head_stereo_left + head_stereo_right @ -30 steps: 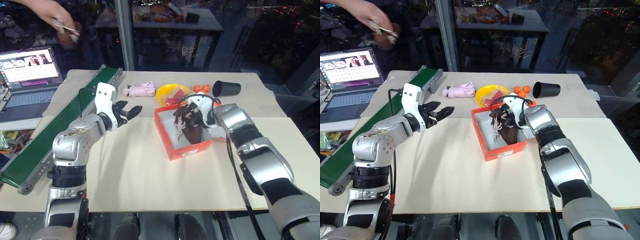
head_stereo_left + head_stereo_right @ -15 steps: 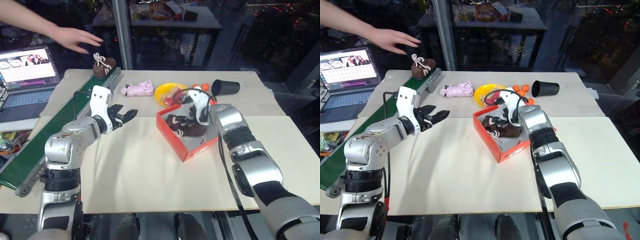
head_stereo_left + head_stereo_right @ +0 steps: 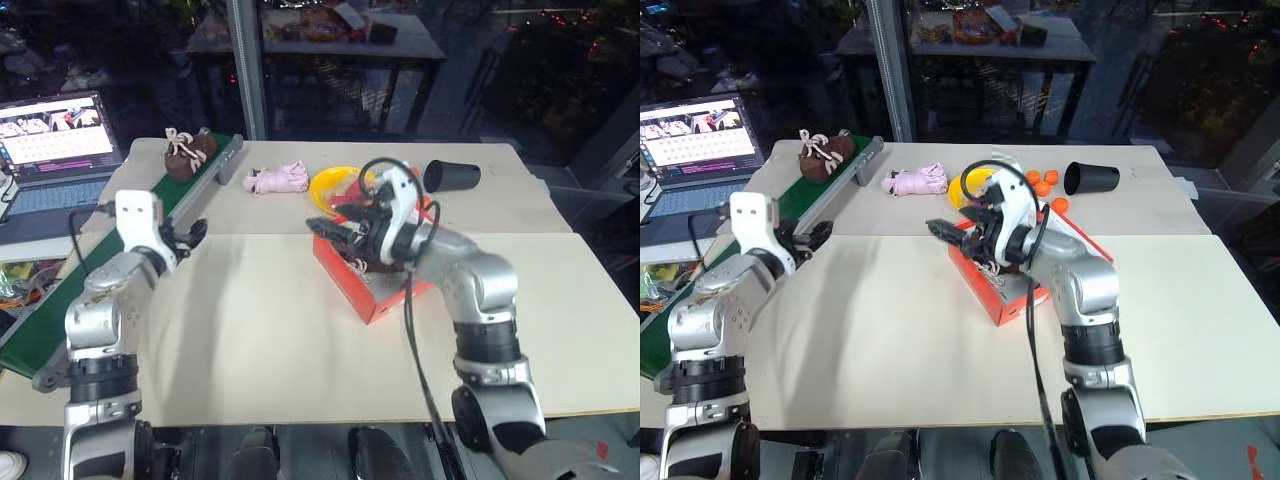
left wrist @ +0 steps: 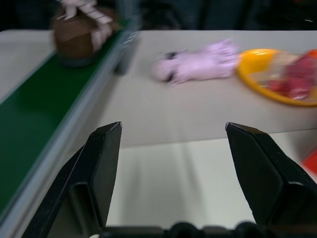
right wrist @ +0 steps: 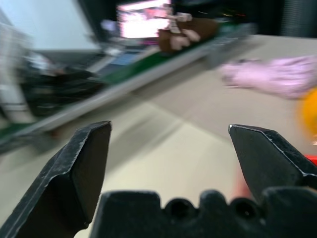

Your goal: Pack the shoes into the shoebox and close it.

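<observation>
One shoe now lies in the shoebox as the right end effector, open and empty, backs away; the open left end effector has swung toward the second shoe, newly arrived on the green conveyor at the bench's edge.

head stereo: down over table | wrists: level, sharing pink plush

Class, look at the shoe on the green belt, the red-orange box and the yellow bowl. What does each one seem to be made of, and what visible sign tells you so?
Shoe on the belt: apparently fuzzy suede-like fabric, matte dark brown, with cream laces on top.
Shoebox: probably cardboard; thin flat red-orange walls, folded edges, dull finish.
Yellow bowl: likely plastic; smooth, uniformly bright, thin rim, though the look leaves this open.
</observation>
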### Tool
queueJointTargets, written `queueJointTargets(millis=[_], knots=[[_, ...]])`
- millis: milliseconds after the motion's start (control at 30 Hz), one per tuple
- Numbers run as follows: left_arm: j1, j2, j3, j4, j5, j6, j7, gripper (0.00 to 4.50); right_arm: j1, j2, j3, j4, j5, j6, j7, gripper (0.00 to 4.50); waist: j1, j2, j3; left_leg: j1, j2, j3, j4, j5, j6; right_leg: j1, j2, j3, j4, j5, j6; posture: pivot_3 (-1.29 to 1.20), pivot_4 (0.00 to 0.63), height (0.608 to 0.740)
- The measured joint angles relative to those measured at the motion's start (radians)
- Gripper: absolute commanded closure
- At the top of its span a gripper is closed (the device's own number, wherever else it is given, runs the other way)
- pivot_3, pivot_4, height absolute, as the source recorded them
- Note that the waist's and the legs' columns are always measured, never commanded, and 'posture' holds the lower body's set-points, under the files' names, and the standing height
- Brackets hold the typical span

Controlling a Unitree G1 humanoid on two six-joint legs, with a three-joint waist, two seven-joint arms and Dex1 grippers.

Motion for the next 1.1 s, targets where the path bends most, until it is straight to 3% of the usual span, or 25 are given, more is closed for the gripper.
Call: queueJointTargets(millis=[467, 600, 833, 1100], knots=[[0.033, 0.101, 0.082, 0.270, 0.018, -0.254, -0.094, 0.93, 0.096, -0.037, 0.184, -0.063, 0.002, -0.072, 0.092, 0.03, 0.004, 0.000, 0.000, 0.001, 0.000, 0.000, 0.000, 0.000, 0.000, 0.000, 0.000, -0.001, -0.001, 0.000, 0.000, 0.00, 0.150, 0.740], [0.033, 0.129, 0.097, 0.349, 0.016, -0.305, -0.117, 0.05, 0.110, -0.066, 0.195, -0.042, -0.029, -0.118, 0.095, 0.00, 0.005, 0.000, 0.000, 0.001, 0.000, 0.000, 0.000, 0.000, 0.000, 0.000, 0.000, -0.001, -0.001, 0.000, 0.000, 0.00, 0.150, 0.740], [0.034, 0.140, 0.108, 0.413, 0.013, -0.356, -0.132, 0.05, 0.124, -0.084, 0.201, -0.041, -0.030, -0.132, 0.109, 0.00, 0.006, 0.000, 0.000, 0.001, 0.000, 0.000, 0.000, 0.000, 0.000, 0.000, 0.000, -0.001, 0.000, 0.000, -0.001, 0.00, 0.150, 0.740], [-0.034, 0.202, 0.117, 0.660, 0.032, -0.471, -0.146, 0.05, 0.123, -0.094, 0.201, -0.021, -0.068, -0.174, 0.095, 0.00, 0.007, -0.001, 0.000, 0.001, 0.000, 0.001, 0.000, 0.000, 0.000, 0.000, -0.001, -0.001, -0.001, 0.000, -0.001, 0.00, 0.150, 0.740]])
